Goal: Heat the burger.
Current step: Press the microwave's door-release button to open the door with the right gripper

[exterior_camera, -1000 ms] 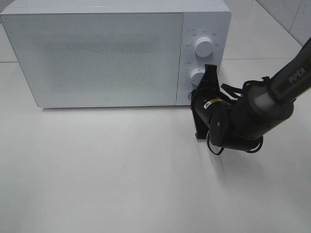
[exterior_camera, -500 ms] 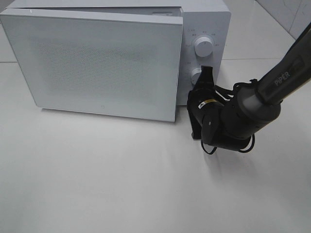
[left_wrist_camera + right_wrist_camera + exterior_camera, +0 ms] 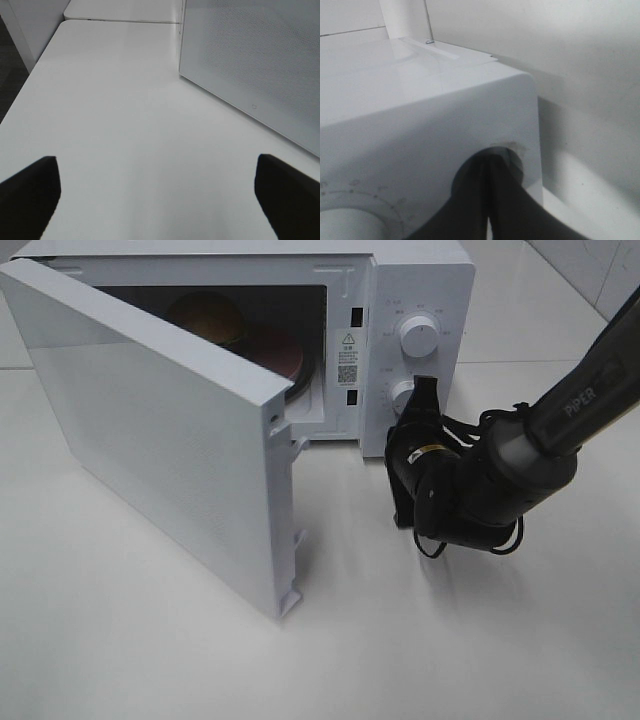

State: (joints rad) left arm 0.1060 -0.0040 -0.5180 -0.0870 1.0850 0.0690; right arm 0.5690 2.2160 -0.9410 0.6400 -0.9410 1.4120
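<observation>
The burger (image 3: 207, 318) shows its golden-brown bun deep inside the white microwave (image 3: 420, 280), sitting on a dark pink plate (image 3: 286, 364). The microwave door (image 3: 160, 430) stands swung wide toward the front left. My right gripper (image 3: 426, 392) is shut with nothing in it, its tip against the control panel by the lower knob (image 3: 404, 396). In the right wrist view the shut right gripper (image 3: 491, 161) presses into a round recess of the panel. My left gripper (image 3: 160, 200) is open over bare table, beside the door's outer face (image 3: 250, 60).
The upper knob (image 3: 418, 335) sits above my right gripper. The open door juts far out over the white table (image 3: 150, 640), its lower corner near the table's middle. The right arm (image 3: 560, 420) comes in from the right edge.
The microwave door has swung from shut to wide open, uncovering the burger and plate inside. My right gripper has stayed at the control panel, shifted slightly left.
</observation>
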